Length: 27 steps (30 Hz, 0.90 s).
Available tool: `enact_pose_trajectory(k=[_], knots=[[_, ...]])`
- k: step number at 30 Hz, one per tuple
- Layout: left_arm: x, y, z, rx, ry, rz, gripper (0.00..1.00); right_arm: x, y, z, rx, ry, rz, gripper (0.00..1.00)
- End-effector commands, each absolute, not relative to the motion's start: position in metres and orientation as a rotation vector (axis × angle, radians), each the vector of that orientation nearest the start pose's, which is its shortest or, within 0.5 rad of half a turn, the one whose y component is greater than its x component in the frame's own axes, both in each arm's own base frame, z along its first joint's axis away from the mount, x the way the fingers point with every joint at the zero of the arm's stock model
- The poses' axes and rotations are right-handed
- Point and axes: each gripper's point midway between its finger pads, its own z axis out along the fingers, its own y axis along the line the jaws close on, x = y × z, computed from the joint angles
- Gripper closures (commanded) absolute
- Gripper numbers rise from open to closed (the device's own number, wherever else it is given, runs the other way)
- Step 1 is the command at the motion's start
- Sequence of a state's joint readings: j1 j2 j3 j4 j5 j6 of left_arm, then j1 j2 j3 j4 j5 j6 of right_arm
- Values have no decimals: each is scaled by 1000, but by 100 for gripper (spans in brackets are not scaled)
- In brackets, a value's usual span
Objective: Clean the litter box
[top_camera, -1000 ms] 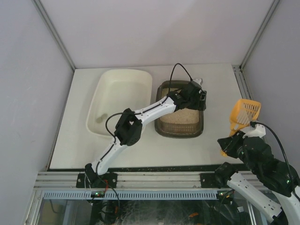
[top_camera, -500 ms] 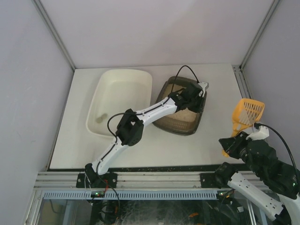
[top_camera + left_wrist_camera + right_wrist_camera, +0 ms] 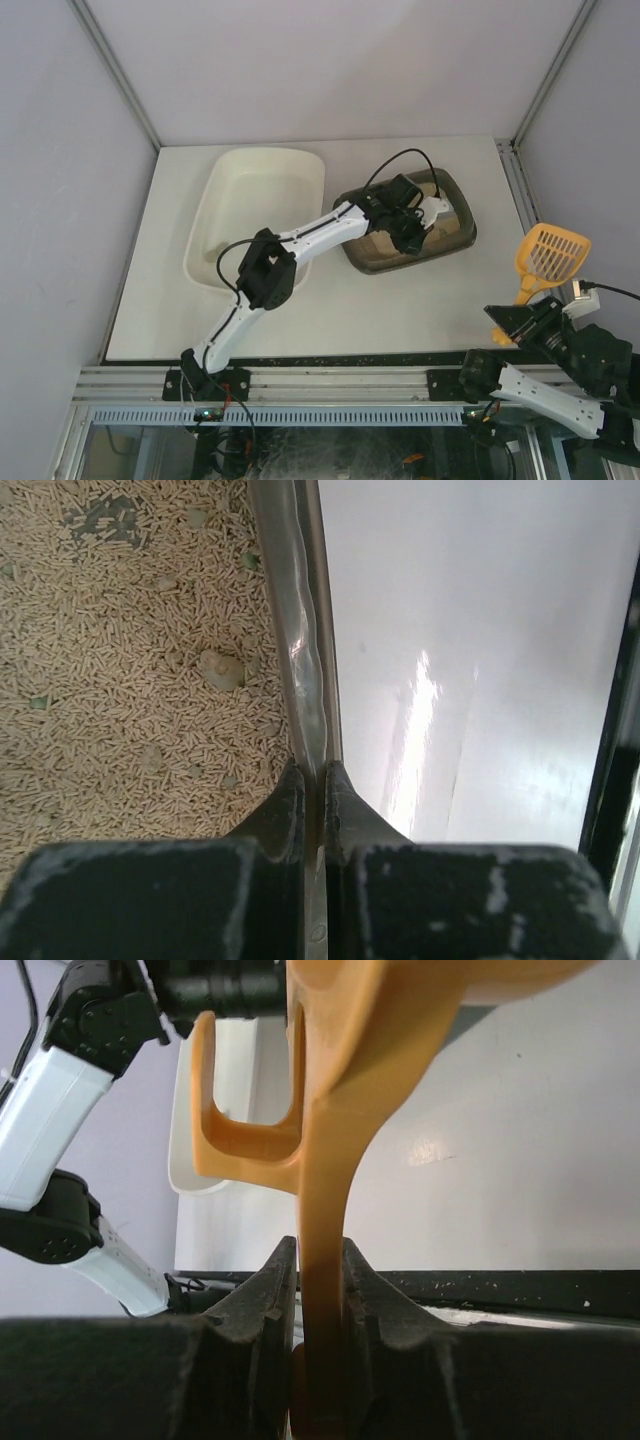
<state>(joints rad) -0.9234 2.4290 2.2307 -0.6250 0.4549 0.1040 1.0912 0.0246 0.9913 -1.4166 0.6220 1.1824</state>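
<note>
The litter box (image 3: pixel 400 263) is a dark tray of pale litter (image 3: pixel 120 680), lying slantwise right of the table's middle. My left gripper (image 3: pixel 426 213) is shut on its rim (image 3: pixel 303 660), one finger inside over the litter and one outside. A few greenish clumps (image 3: pixel 221 669) lie among the pellets. At the near right, my right gripper (image 3: pixel 523 304) is shut on the handle of an orange slotted scoop (image 3: pixel 551 251), held up above the table edge. In the right wrist view the scoop handle (image 3: pixel 322 1210) runs up from between the fingers.
A larger white tub (image 3: pixel 258 212) stands left of the litter box, with a small clump on its floor (image 3: pixel 213 254). The left arm's forearm (image 3: pixel 312 232) crosses the tub's right rim. Grey walls and metal frame posts close in the table at the back and both sides.
My left gripper has shut on the litter box rim and swung the box round from lengthwise to slantwise, its far end going right. The right arm carried the scoop right and nearer.
</note>
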Motion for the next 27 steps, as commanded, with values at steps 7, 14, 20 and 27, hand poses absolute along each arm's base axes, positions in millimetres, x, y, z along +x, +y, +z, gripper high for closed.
enact_pose_trajectory(k=[7, 14, 20, 27], knots=[[185, -402, 108, 2378, 1535, -1048, 100, 99, 15, 238, 563, 1998, 775, 100], [155, -351, 100, 2631, 1323, -1030, 100, 112, 29, 240, 508, 2047, 662, 100], [157, -356, 127, 2568, 1316, -1001, 3, 121, 50, 244, 437, 2093, 570, 100], [175, -363, 216, 2247, 1325, -1044, 0, 120, 79, 245, 347, 2181, 519, 100]])
